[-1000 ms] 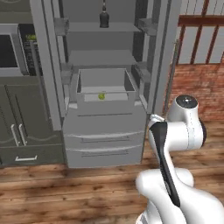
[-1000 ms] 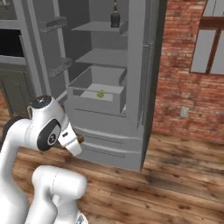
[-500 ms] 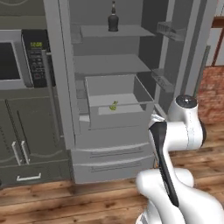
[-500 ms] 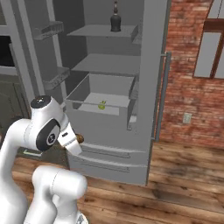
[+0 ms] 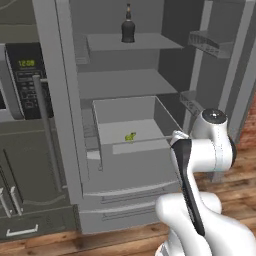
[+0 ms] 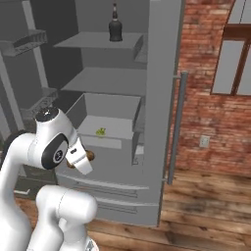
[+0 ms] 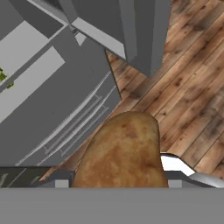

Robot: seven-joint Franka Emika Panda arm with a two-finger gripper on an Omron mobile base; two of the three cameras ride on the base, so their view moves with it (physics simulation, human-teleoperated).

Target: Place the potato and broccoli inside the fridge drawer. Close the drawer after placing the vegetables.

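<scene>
A brown potato (image 7: 122, 153) sits between the jaws of my gripper (image 6: 84, 159), which is shut on it; its end pokes out as a brown potato (image 6: 90, 156) beside my white wrist. The hand hangs in front of the fridge, below and short of the fridge drawer (image 5: 168, 120), which is pulled out and open. A tiny green broccoli (image 5: 130, 136) lies on the drawer floor near its middle. From the other side the broccoli (image 6: 101, 131) rests inside the fridge drawer (image 6: 110, 105). A bit of the broccoli (image 7: 3, 77) shows at the left edge of the hand view.
A dark bottle (image 5: 128, 31) stands on the top fridge shelf. Two grooved drawer fronts (image 5: 130, 200) lie under the open drawer. The open fridge door (image 6: 164, 98) with its long handle (image 6: 175, 128) stands to the right, a microwave (image 5: 25, 75) to the left. The floor is wood.
The base has driven closer to the fridge, so the whole scene has grown and shifted. The arm holds the same pose with the potato still in its grip.
</scene>
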